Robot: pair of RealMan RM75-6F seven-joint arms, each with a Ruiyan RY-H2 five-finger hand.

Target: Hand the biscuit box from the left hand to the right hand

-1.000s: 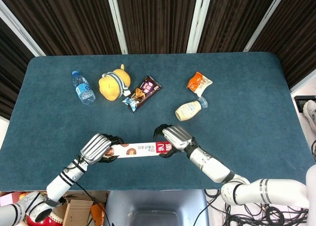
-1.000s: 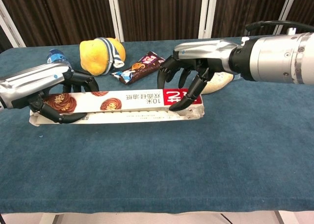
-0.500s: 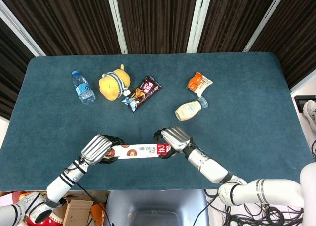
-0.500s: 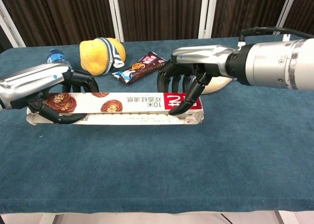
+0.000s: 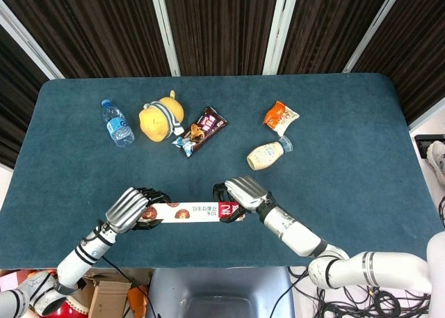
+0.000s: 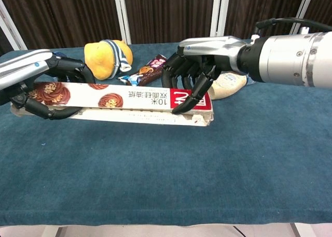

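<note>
The long biscuit box (image 6: 124, 103) (image 5: 195, 211), white and red with chocolate biscuit pictures, is held level above the blue table near its front edge. My left hand (image 6: 36, 86) (image 5: 128, 208) grips its left end, with fingers wrapped around it. My right hand (image 6: 199, 66) (image 5: 236, 193) grips the red right end, fingers curled over the top and thumb pressing the front face. Both hands hold the box at once.
Toward the back of the table (image 5: 348, 158) lie a water bottle (image 5: 116, 122), a yellow plush toy (image 5: 160, 117), a dark snack wrapper (image 5: 201, 129), an orange packet (image 5: 280, 116) and a small cream bottle (image 5: 268, 154). The cream bottle (image 6: 228, 86) lies just behind my right hand.
The box and both hands have risen slightly. My right hand has closed more tightly on the red end.
</note>
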